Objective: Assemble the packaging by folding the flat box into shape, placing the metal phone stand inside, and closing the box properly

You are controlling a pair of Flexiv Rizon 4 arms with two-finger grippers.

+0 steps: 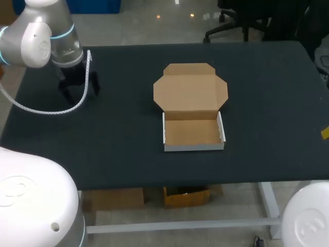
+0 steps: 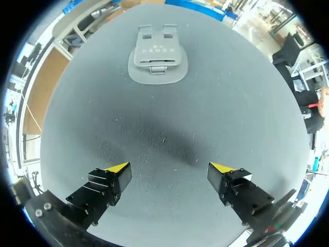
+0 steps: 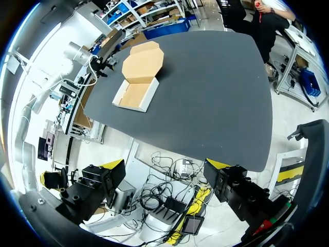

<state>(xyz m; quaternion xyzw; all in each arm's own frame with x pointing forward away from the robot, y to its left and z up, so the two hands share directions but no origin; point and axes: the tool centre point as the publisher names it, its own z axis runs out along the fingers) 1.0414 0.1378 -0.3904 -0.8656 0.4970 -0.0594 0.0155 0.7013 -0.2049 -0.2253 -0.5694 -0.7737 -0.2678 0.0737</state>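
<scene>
The box (image 1: 194,147) sits near the middle of the dark worktop (image 1: 267,103). It is already folded into a shallow tray with white outer walls and a bare brown floor. Its lid (image 1: 190,90) stands open, leaning back, at the tray's 12 o'clock, with the side flaps and the front tab spread out above the worktop.

In the head view the left pincer (image 1: 79,88) is at about 10 o'clock from the box, well apart from it and pointing down at the worktop. Its own camera shows the left pincer (image 2: 169,169) with its yellow-tipped fingers (image 2: 119,170) wide apart and only bare worktop between them. The grey metal phone stand (image 2: 157,59) lies flat straight ahead, clear of both fingers.

The right pincer (image 3: 165,164) is also spread apart and grips nothing. It hangs out past the worktop's edge, and the box (image 3: 134,95) lies far ahead of it.
</scene>
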